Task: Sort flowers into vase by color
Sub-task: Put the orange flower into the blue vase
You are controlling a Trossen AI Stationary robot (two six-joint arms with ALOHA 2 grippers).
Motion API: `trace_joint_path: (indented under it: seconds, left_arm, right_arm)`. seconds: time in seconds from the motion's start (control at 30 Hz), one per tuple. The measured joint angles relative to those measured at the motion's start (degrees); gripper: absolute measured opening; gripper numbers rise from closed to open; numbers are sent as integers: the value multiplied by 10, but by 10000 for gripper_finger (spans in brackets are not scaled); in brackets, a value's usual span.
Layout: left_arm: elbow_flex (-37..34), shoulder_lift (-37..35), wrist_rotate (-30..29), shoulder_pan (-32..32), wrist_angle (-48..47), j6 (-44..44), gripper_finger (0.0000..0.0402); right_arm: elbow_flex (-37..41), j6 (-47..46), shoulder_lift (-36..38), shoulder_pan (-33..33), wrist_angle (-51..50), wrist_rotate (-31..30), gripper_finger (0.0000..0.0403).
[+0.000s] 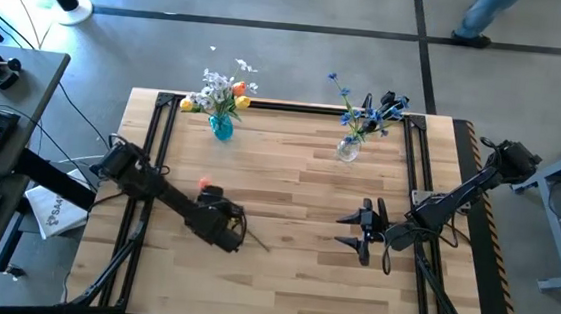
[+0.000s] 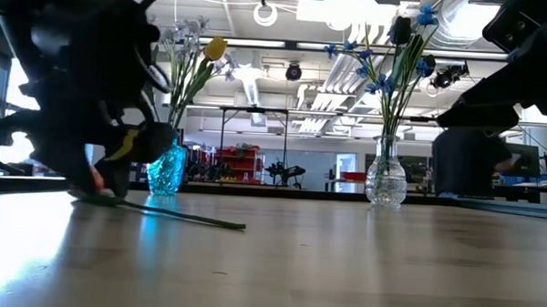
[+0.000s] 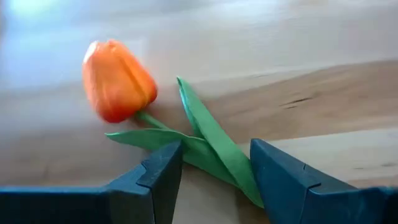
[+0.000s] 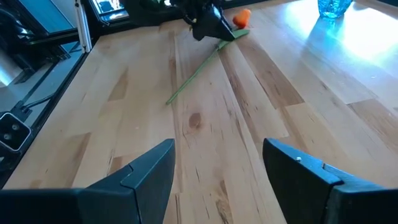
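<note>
Left pincer [image 3: 214, 180], jaws apart, straddles the leafy stem of an orange tulip [image 3: 117, 79] lying flat on the desk [image 1: 292, 268]; right pincer [image 1: 363, 230] waits open nearby; two vases of flowers beyond.

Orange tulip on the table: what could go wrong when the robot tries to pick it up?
The left gripper has its fingers open around the orange tulip, over its leaves, not the stem alone. They might pinch a leaf and let the flower slip. The stem lies flat on the table, so the fingers could scrape the wood.
</note>
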State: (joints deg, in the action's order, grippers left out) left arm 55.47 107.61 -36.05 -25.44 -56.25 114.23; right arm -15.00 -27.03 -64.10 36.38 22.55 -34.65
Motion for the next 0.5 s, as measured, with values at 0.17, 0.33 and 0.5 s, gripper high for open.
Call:
trace_joint_path:
  seconds: [0.17,0.33,0.5]
  left_arm:
    - [0,0,-76,36,78,-215,176]
    - [0,-31,-102,74,145,-320,176]
    - [1,-80,-54,82,132,-254,176]
  right_arm:
    - [0,-1,0,0,0,-11,240]
    - [0,-12,0,0,0,-12,240]
    - [0,-15,0,0,0,-12,240]
